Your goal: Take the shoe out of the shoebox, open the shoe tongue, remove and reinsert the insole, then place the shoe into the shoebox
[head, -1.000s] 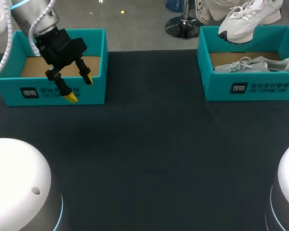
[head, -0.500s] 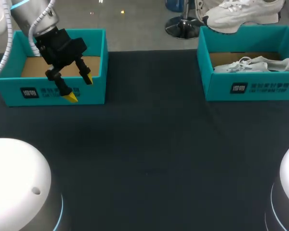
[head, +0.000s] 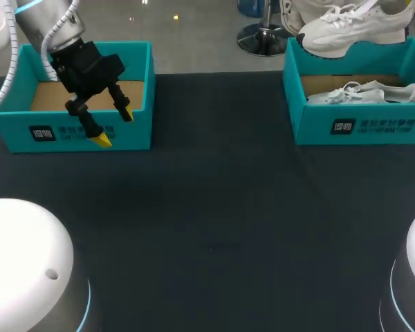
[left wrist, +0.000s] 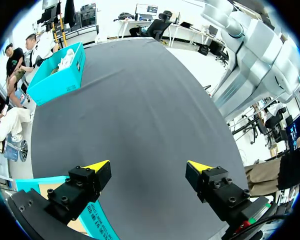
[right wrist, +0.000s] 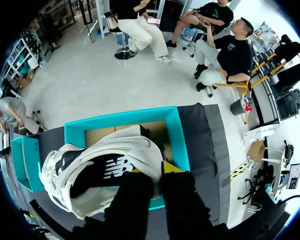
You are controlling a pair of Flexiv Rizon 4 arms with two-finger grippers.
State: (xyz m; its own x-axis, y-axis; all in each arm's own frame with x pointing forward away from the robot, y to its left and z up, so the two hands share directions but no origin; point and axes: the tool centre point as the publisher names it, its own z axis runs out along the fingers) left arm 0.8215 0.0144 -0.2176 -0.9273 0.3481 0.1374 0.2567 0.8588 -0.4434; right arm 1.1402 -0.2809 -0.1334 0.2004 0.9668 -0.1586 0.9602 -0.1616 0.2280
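A white shoe (head: 353, 31) hangs in the air above the back wall of the right teal shoebox (head: 360, 128). In the right wrist view my right gripper (right wrist: 152, 170) is shut on the shoe (right wrist: 100, 170) at its collar, with the shoebox (right wrist: 175, 135) below it. Only a yellow fingertip of the right gripper shows in the head view. A second pale shoe (head: 363, 92) lies inside that box. My left gripper (head: 115, 127) stands open over the front wall of the left teal shoebox (head: 135, 135), its fingers (left wrist: 97, 165) wide apart with nothing between them.
The dark table cloth (head: 214, 228) stretches between the two boxes. My arms' white bases stand at the near left (head: 21, 263) and near right corners. The right shoebox (left wrist: 60, 77) shows far ahead of the left gripper.
The held shoe has shifted above the right box: it rose and swung level, then settled slightly lower. My left arm has not moved.
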